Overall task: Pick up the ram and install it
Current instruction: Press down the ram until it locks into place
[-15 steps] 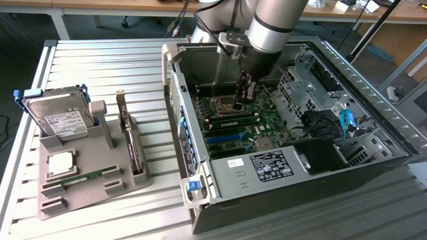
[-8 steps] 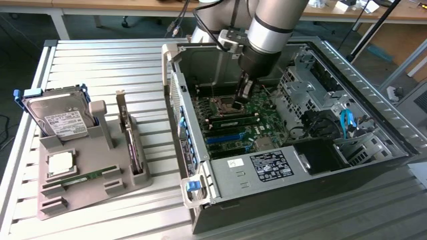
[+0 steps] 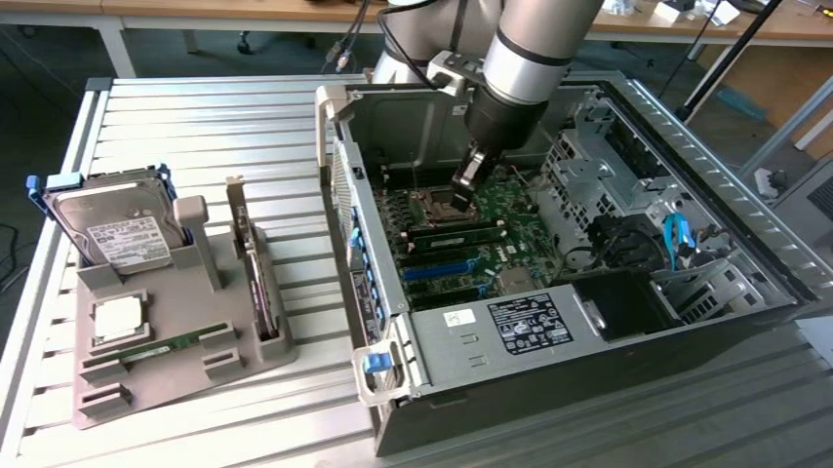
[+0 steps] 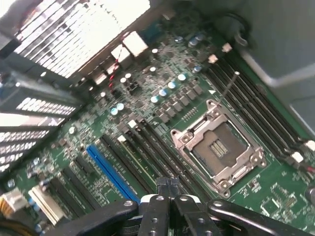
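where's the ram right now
The ram lies in the grey holder at the exterior view's left, beside the hard drive, outside the case.

This is a robotics lab or test workshop. An open computer case (image 3: 547, 244) with its motherboard (image 4: 162, 123) exposed lies on a slatted metal bench (image 3: 195, 127), beside a grey parts fixture (image 3: 170, 331); wooden tables (image 3: 209, 12) and loose cables (image 3: 345, 44) stand behind.

The ram (image 3: 167, 347) (thin green stick) lies slotted in the grey holder (image 3: 182, 385).
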Controlling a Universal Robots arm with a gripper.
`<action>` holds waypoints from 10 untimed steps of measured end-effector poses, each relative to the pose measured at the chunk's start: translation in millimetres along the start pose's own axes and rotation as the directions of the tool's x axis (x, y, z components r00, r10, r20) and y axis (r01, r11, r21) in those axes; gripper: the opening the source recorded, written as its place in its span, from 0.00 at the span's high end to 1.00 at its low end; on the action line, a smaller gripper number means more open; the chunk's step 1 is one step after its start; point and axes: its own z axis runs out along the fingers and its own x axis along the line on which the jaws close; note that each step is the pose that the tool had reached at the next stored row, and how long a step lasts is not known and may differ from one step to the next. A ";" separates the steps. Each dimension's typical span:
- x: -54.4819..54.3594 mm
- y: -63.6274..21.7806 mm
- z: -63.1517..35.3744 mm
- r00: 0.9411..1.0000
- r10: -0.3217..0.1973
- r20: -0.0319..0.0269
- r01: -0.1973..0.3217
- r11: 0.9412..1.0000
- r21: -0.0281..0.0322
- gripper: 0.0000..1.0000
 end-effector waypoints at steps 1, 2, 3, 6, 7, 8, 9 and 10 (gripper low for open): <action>0.0 0.0 0.0 1.000 0.017 0.001 -0.017 1.000 -0.001 0.89; 0.0 0.0 0.0 0.999 0.034 0.002 -0.034 0.999 -0.001 0.89; 0.0 0.0 0.0 0.998 0.060 0.004 -0.060 0.998 -0.002 0.89; 0.0 0.0 0.0 0.993 0.121 0.007 -0.121 0.993 -0.004 0.89; 0.0 0.0 0.0 0.988 0.153 0.009 -0.153 0.988 -0.006 0.89; 0.0 0.0 0.0 0.984 0.176 0.011 -0.176 0.984 -0.007 0.89; 0.0 0.0 0.0 0.982 0.190 0.011 -0.190 0.982 -0.007 0.89; 0.0 0.0 0.0 0.978 0.210 0.012 -0.210 0.978 -0.008 0.89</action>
